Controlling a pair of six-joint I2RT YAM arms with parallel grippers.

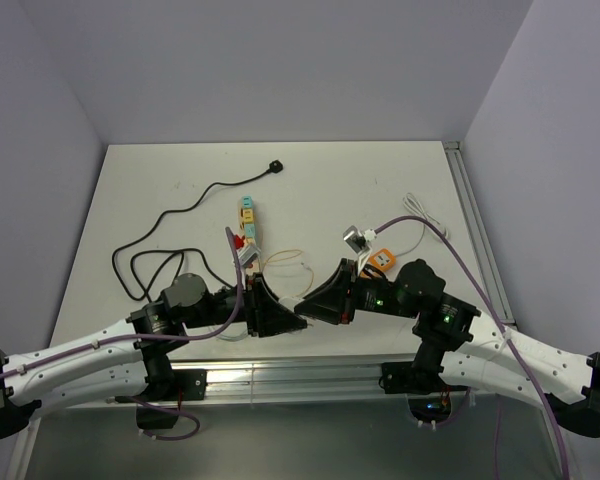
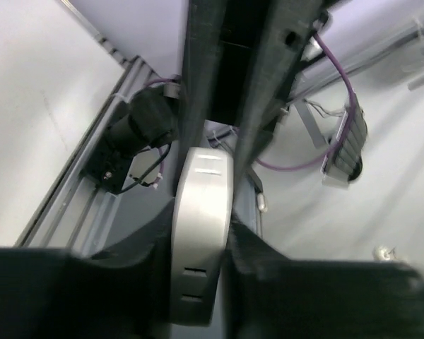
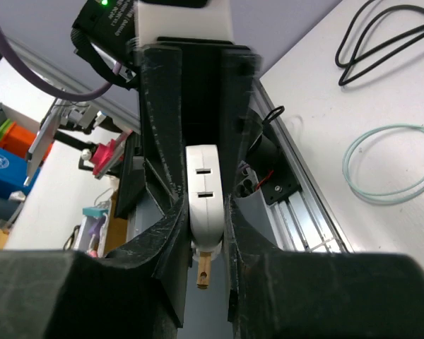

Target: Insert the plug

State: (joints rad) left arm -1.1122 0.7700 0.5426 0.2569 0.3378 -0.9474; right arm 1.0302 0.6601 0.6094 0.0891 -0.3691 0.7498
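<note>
A white plug adapter [image 1: 302,318] with two slots hangs between both grippers above the table's near edge. My left gripper [image 1: 283,320] is shut on it from the left. In the left wrist view the white body [image 2: 201,233] fills the gap between the dark fingers. My right gripper [image 1: 318,305] is shut on it from the right. In the right wrist view the adapter [image 3: 207,194] sits between the fingers, with a brass prong [image 3: 203,272] sticking out toward the camera. I cannot tell whether the white body is one piece or two joined.
A teal and yellow power strip [image 1: 247,216] lies mid-table. A black cable [image 1: 170,225] with a plug end [image 1: 275,166] runs across the left and back. A white cable [image 1: 420,215], an orange part [image 1: 382,258] and a pale looped cable [image 3: 389,166] lie to the right.
</note>
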